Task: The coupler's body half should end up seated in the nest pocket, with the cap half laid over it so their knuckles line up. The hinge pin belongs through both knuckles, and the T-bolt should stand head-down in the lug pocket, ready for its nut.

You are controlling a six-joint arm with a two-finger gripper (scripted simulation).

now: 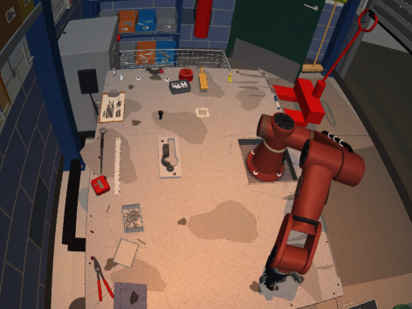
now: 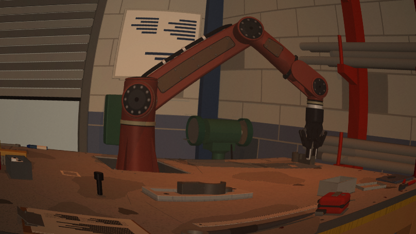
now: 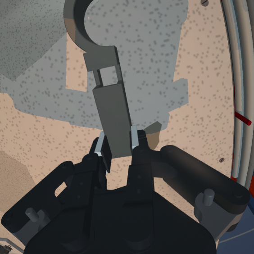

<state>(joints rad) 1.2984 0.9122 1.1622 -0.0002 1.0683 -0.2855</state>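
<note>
At the near right corner of the bench lies the grey cap half (image 3: 104, 78), a curved clamp arc with a flat slotted lug pointing toward the wrist camera. Far away in the middle of the bench, the pale nest plate (image 1: 169, 157) carries the dark body half (image 2: 201, 187) in its pocket. The T-bolt (image 2: 98, 182) stands upright on the bench beyond the nest. I cannot pick out the hinge pin. My gripper (image 3: 117, 144) is down at the bench surface (image 2: 311, 154), closed on the lug end of the cap half.
The bench's right and near edges run close by the gripper, with pipes (image 3: 239, 71) stacked just beyond. A grey tray (image 2: 337, 185), a red case (image 2: 333, 201) and pliers (image 1: 101, 281) lie on the left side. The arm's base (image 1: 267, 159) stands mid-bench.
</note>
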